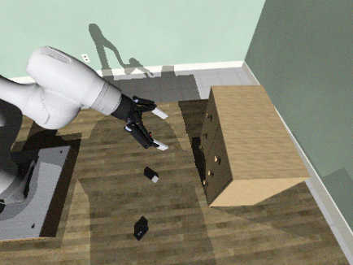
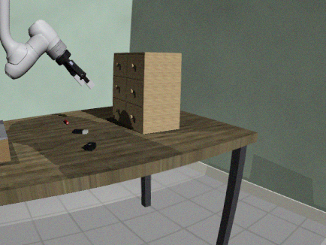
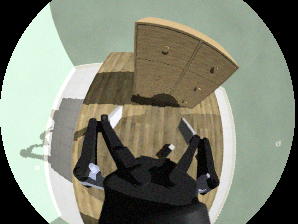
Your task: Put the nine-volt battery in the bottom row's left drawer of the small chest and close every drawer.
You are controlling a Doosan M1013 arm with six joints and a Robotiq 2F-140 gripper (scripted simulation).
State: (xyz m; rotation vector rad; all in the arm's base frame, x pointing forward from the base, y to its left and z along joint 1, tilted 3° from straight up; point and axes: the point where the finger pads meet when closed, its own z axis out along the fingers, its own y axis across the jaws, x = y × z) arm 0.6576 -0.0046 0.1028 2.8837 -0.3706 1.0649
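Nothing's done yet: the gripper (image 1: 160, 131) hangs wide open and empty, the battery (image 1: 151, 175) lies on the table at its six o'clock, and the chest (image 1: 252, 138) has every drawer shut.

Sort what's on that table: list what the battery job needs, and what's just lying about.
For the job:
- nine-volt battery, probably the black block with the pale end
- small chest, all drawers shut
- claw, open and empty, in the air before the chest

Lying about:
- black block, nearer the table's edge
- small red thing, too small to identify
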